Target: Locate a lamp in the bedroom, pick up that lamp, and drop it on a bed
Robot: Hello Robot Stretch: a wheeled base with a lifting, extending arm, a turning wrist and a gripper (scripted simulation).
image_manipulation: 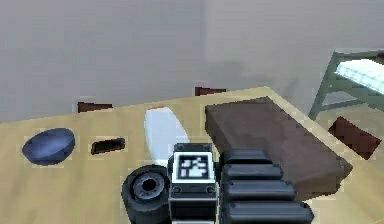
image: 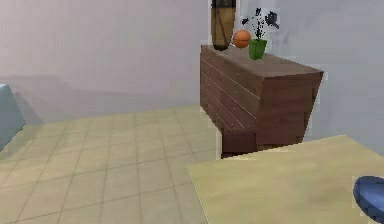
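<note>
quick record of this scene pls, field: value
floor: pale tiles
dresser: wooden, forward view's right, by the wall
on dresser: ball, plant, vase
table: light wood
on table: bowl, black slab, white thing, brown box
bed: arm side view's upper right
end effector: arm side view's bottom, table behind it; cannot tell whether it holds anything

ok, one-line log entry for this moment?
gripper at table, hold unknown | bed past table's far corner | dresser with plant ahead
</note>
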